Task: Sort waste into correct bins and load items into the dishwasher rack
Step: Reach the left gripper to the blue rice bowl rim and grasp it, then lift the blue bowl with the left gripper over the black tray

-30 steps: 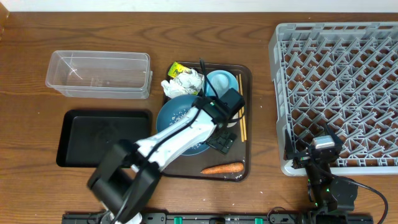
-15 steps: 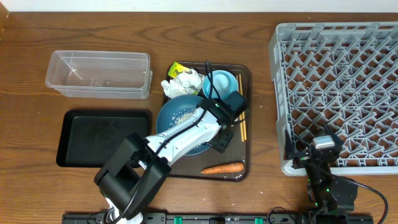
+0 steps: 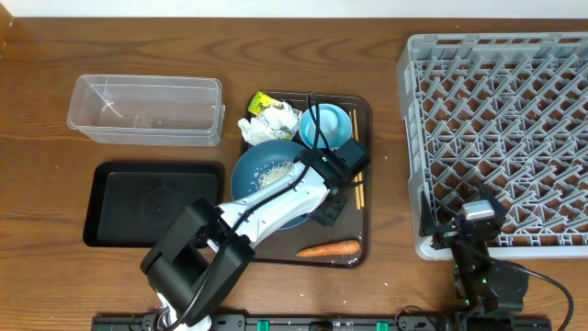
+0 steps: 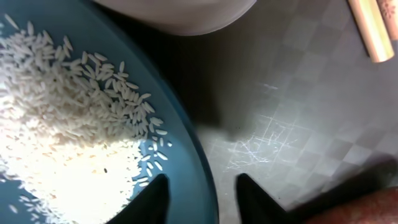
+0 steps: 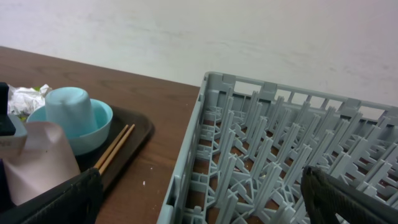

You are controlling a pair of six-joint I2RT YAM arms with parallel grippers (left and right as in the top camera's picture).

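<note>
The dark-blue dish holding white rice lies on the brown tray. My left gripper straddles the dish's right rim, one finger over the inside and one over the tray. A narrow gap shows at the outer finger. In the overhead view the left gripper is under its own arm. A white cup stands just beyond the dish. My right gripper hangs wide open and empty over the front left corner of the grey rack.
The light-blue bowl holds the light-blue cup. Chopsticks lie along the tray's right side, and a carrot at its front. Tissue and a yellow-green wrapper are at its back left. The clear tub and black tray stand to the left.
My left gripper's jaws have narrowed around the dish's rim while the wrist crept slightly toward the far right. The right arm has not moved.
</note>
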